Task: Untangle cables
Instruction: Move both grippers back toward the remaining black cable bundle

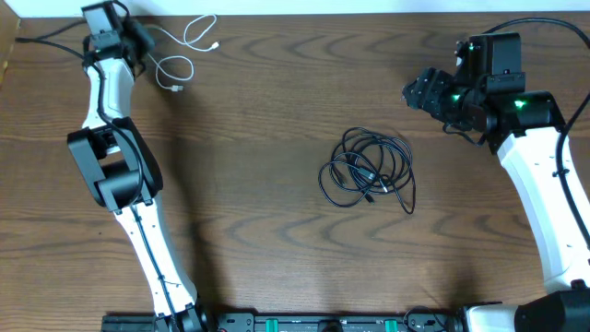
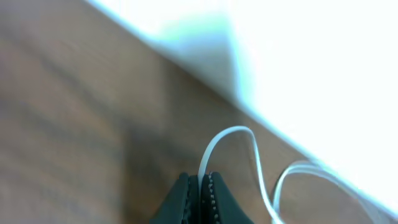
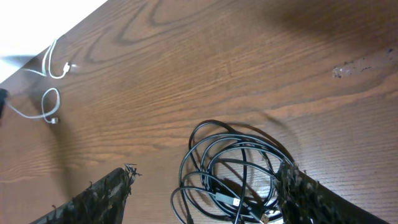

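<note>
A short white cable lies in loops at the table's far left corner. My left gripper is shut on the middle of it; the left wrist view shows the white cable pinched between the closed jaws. A tangled bundle of black cables lies right of the table's middle. My right gripper is open and empty, held above the table up and right of the bundle. In the right wrist view the black cables lie between and beyond the open fingers, and the white cable shows far left.
The wooden table's far edge meets a white surface just behind the white cable. Thick black leads run from the left wrist at the far left. The arm mounts line the near edge.
</note>
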Motion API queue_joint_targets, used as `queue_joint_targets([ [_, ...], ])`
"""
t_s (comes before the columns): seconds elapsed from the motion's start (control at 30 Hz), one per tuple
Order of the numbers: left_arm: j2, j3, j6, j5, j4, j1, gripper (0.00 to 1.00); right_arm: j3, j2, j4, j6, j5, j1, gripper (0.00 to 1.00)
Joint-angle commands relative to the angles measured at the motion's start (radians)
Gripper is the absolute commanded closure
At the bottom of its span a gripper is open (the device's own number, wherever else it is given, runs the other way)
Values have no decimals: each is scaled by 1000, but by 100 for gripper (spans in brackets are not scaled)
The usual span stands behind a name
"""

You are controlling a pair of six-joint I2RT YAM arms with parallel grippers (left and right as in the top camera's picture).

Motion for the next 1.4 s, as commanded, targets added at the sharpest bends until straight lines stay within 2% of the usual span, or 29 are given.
queue_joint_targets([
  [0.0,-29,77,24,-3,83,37,92,1,3,3,-13,7,9,28],
  [0.2,-38,111,15,-4,212,85,93,1,3,3,-13,31,9,28],
  [0.3,-35,110,10,-7,222,111,92,1,3,3,-13,31,9,28],
  [0.4,-27,107,18,-6,182,124,83,1,3,9,-12,31,9,28],
  [0.47,-24,107,41,-6,150,126,61,1,3,14,-12,31,9,29],
  [0.53,-24,107,77,-6,119,126,46,1,3,18,-7,31,9,29],
  [0.57,-24,107,90,-6,111,126,32,1,3,18,-4,30,9,29],
  [0.6,-25,107,96,-6,105,126,25,1,3,18,-4,31,9,29],
  [0.87,-112,108,95,34,2,122,25,1,3,6,-6,31,9,23],
  [0.9,-134,108,95,59,-29,120,24,1,3,6,-7,31,9,22],
  [0.97,-191,108,95,175,-130,111,11,1,3,6,-37,31,9,21],
  [1.0,-216,108,91,247,-194,106,9,1,3,5,-51,31,9,20],
  [1.03,-254,108,87,394,-319,96,7,1,3,0,-66,31,9,13],
  [1.07,-275,108,88,494,-418,86,7,1,3,-9,-66,31,9,11],
  [1.13,-290,108,88,596,-560,64,7,1,3,-27,-66,31,9,11],
  [1.23,-286,106,98,656,-793,10,7,1,3,-78,-87,31,9,7],
  [1.37,-280,79,257,636,-1034,-95,7,0,3,-167,-185,41,8,1],
])
